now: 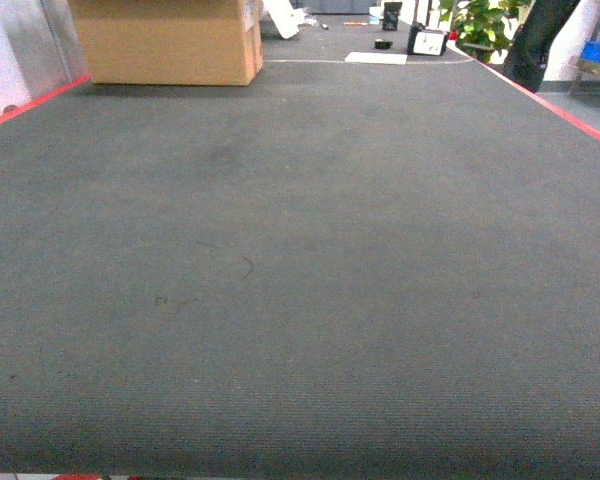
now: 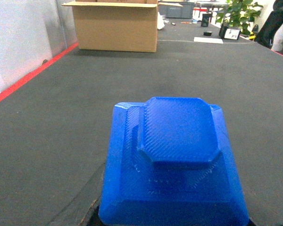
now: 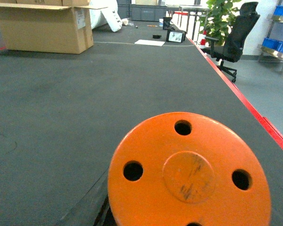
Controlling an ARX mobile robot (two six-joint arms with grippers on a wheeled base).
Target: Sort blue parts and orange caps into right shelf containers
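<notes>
Across the head view we see mostly dark grey carpet (image 1: 300, 280), red tape lines (image 1: 30, 103) along its left and right edges, and a cardboard box (image 1: 170, 40) at the far left. Neither arm shows in that view.

Left wrist view: a blue part (image 2: 174, 165) fills the near centre. It's a square stepped block with chamfered corners and a raised octagonal-looking boss on top, fine ribbed surface texture. It sits right up against the camera, low in frame, carpet behind and around it. The left gripper most likely grips the part.

Right wrist view: an orange cap (image 3: 188, 172) in the near centre-right, a round disc with a raised central hub, scuff marks on the hub, and through-holes spaced around it. Three holes are fully visible and a fourth is cut by the bottom edge. Same story here: the right gripper most likely grips the cap.

Far right in the right wrist view, past the red line, a black office chair (image 3: 233, 40) beside a green plant (image 3: 221, 19), and blue containers (image 3: 279, 44) on a shelf at the far right edge, well apart from both parts. White paper (image 3: 150, 42) lies far on the carpet.
</notes>
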